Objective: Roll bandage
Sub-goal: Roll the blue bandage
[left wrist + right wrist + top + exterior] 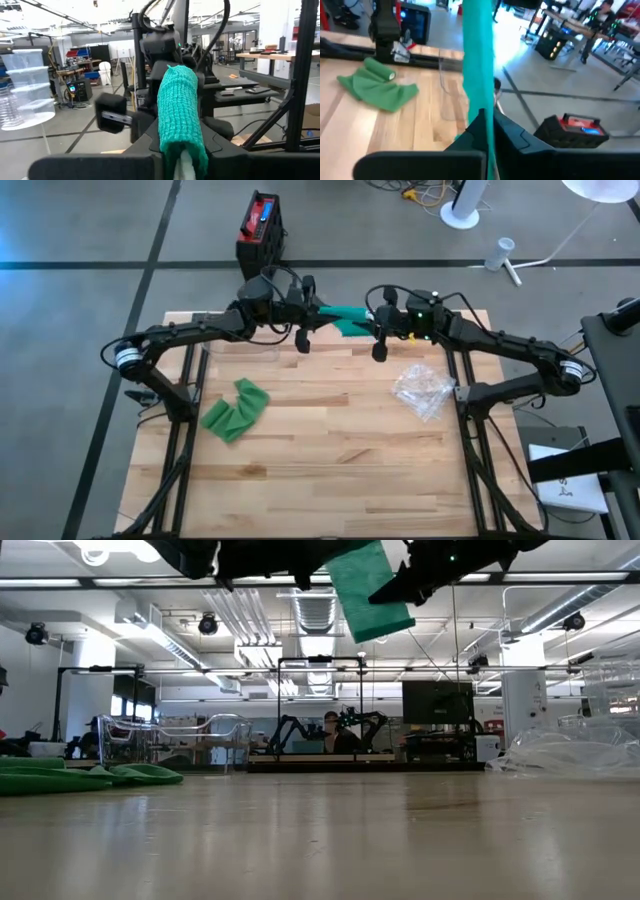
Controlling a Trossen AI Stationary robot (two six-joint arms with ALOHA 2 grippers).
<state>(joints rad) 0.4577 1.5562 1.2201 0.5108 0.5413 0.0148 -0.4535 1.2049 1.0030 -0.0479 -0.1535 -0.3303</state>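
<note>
Both arms were raised over the far edge of the table [330, 470]. A teal bandage [347, 320] hung stretched between them, clear of the wood. Left gripper [312, 312] was clamped on the rolled end of the bandage; right gripper [372, 320] was pinched tight on the flat strip. A second, green bandage [235, 410] lay loose near the table's left side. A crumpled plastic bag [424, 388] sat to the right.
</note>
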